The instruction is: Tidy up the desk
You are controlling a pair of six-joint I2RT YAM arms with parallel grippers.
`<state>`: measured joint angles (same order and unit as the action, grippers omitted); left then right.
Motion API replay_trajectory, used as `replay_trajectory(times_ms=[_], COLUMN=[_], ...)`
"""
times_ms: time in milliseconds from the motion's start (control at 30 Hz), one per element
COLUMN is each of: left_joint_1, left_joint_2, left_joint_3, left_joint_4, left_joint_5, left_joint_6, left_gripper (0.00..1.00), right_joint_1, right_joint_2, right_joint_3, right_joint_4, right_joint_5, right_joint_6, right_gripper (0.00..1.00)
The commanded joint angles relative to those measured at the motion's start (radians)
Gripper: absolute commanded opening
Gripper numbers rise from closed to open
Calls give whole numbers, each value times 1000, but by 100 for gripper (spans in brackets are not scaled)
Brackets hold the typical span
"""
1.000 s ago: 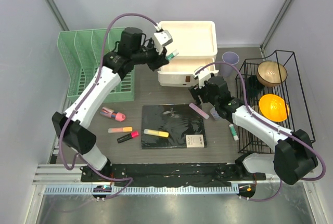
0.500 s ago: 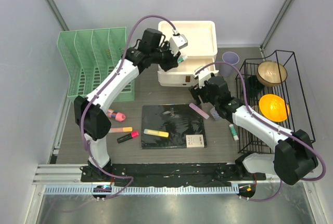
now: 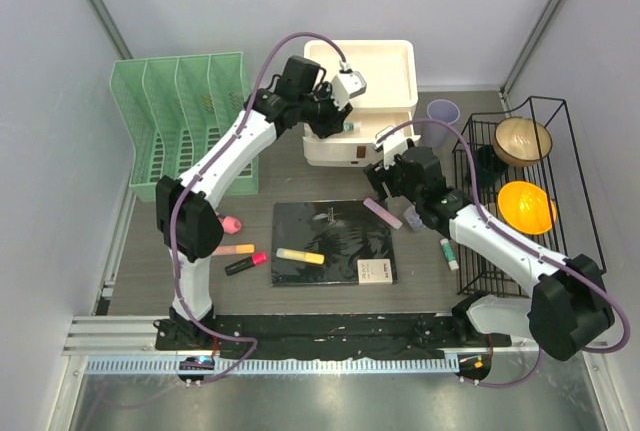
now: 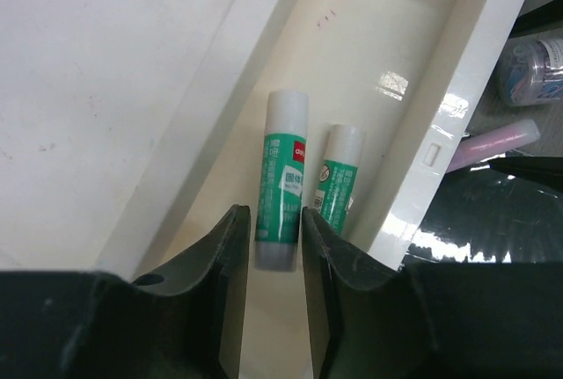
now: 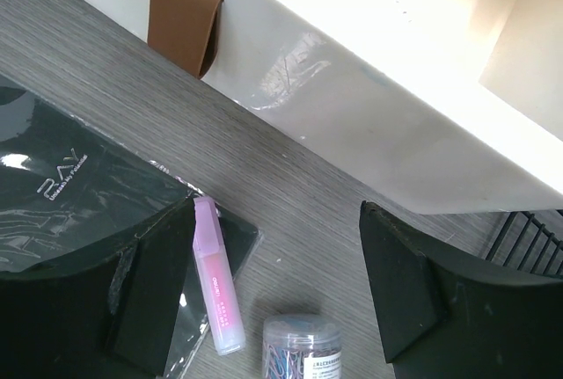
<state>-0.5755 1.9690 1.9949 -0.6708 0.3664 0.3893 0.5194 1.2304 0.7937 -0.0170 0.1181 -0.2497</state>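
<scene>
Desk (image 3: pixel 330 183): dark wood-grain top; runs from the near rail, where both arms are bolted, to the back wall.
Centre of it: black notebook (image 3: pixel 335 241) with a yellow highlighter (image 3: pixel 300 256) lying on its cover; a pink highlighter (image 5: pixel 218 295) lies across its right corner.
Left of the notebook: three more markers (image 3: pixel 232 249), loose, near one another.
Back centre: white drawer unit (image 3: pixel 375 81); its drawer (image 4: pixel 369 89) is pulled open, with two glue sticks (image 4: pixel 337 177) side by side inside.
Left gripper (image 4: pixel 271 216): over the drawer, fingers close on either side of the longer stick's lower end; clamped or merely flanking, cannot tell.
Right gripper (image 5: pixel 274 212): jaws spread wide, nothing between them; above the pink highlighter and a jar of paper clips (image 5: pixel 303 344).
Edges: green file rack (image 3: pixel 180 121) back left; wire rack (image 3: pixel 478 263) on the right, two bowls (image 3: pixel 522 141) in it.
</scene>
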Motion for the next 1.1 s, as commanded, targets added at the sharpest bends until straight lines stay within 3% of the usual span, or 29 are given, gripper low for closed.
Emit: replay_trajectory(times_ms=[0,267,500,700,767,1067], left_joint_1=[-4,-4,-4,-4,-4,-4], left_joint_2=[-16,-45,-107,-188,-226,-405], left_joint_3=[25,36,47,15,-8,-160], left_joint_4=[13,22,24,31,39,65], left_joint_5=[-7,-17,-1,-3,-9,-90], left_joint_6=[11,0,-33,-69,-75,-87], left_gripper=[36,53,79,91,99,100], right_joint_1=[-5,-41,-53,-53,-52,-58], right_joint_2=[-34,-63,-121,-154,-155,-117], right_joint_3=[36,59,61,55,53,38], right_joint_4=[29,-44,-153,-299,-360,-596], right_joint_5=[2,-12,25,61,77,143], right_joint_6=[-6,0,-60,-94,-111,-215], right_gripper=[79,79,79,82,82,80])
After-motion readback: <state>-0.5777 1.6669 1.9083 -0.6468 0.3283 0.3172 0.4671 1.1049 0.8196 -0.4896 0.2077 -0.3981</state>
